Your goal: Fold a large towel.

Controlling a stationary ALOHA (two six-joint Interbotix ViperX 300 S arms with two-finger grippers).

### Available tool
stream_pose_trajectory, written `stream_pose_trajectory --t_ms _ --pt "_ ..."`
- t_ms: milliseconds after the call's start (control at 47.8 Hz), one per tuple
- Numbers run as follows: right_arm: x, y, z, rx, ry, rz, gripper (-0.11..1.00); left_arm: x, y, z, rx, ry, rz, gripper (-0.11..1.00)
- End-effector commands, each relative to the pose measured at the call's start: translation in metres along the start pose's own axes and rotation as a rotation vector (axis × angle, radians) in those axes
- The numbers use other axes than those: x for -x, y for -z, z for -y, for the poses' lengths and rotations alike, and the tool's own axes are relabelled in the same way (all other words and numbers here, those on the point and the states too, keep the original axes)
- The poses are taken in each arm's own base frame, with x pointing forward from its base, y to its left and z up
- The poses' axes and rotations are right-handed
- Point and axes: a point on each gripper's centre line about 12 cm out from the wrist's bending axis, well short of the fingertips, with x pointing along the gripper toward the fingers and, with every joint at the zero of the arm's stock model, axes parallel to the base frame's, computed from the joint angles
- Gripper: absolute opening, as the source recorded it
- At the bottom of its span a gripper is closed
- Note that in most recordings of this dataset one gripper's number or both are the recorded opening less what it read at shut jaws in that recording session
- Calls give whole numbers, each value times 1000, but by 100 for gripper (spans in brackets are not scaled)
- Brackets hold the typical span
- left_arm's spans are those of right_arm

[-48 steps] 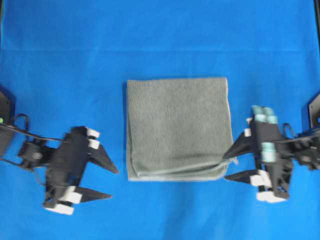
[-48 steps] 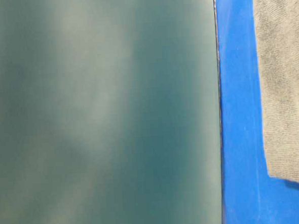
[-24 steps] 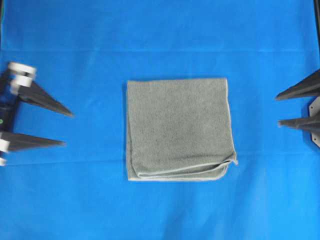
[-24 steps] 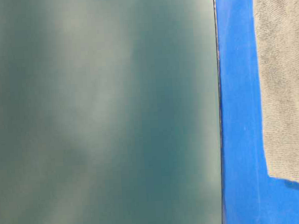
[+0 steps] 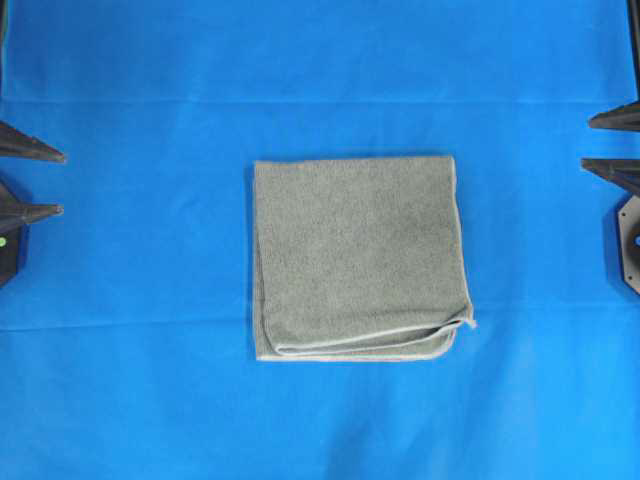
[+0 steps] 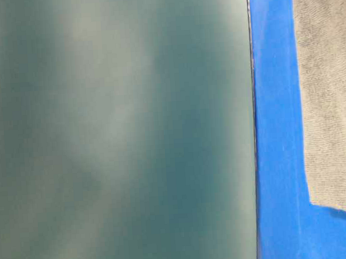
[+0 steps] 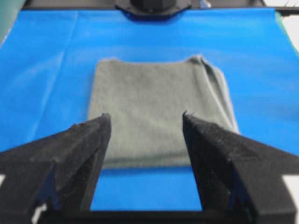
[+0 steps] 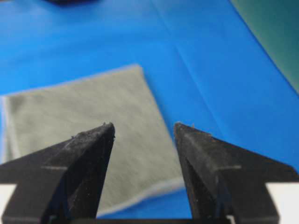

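Note:
The grey-green towel (image 5: 358, 256) lies folded into a near square in the middle of the blue table; its layered edges and light hem show along the front, with a small tag at the front right corner. It also shows in the left wrist view as the towel (image 7: 156, 112), in the right wrist view as the towel (image 8: 88, 116), and at the right edge of the table-level view as the towel (image 6: 330, 90). My left gripper (image 5: 58, 183) is at the far left edge, open and empty. My right gripper (image 5: 590, 142) is at the far right edge, open and empty. Both stand well away from the cloth.
The blue cloth-covered table (image 5: 320, 60) spreads on all sides of the towel. A blurred dark green panel (image 6: 120, 132) fills most of the table-level view. A black arm base (image 5: 628, 245) sits at the right edge.
Both arms have drawn back from the towel's sides to the far left and right edges, away from the camera's front. The towel stays put, folded.

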Motion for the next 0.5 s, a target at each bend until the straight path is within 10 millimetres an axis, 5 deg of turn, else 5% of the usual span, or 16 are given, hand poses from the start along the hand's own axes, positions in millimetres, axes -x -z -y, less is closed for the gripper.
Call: stream_pose_trajectory --t_ms 0,481 --pt "-4 5 2 -12 15 -7 58 2 5 -1 9 -7 8 60" --pt "-11 11 3 -17 32 -25 58 1 10 -2 20 -17 -8 60"
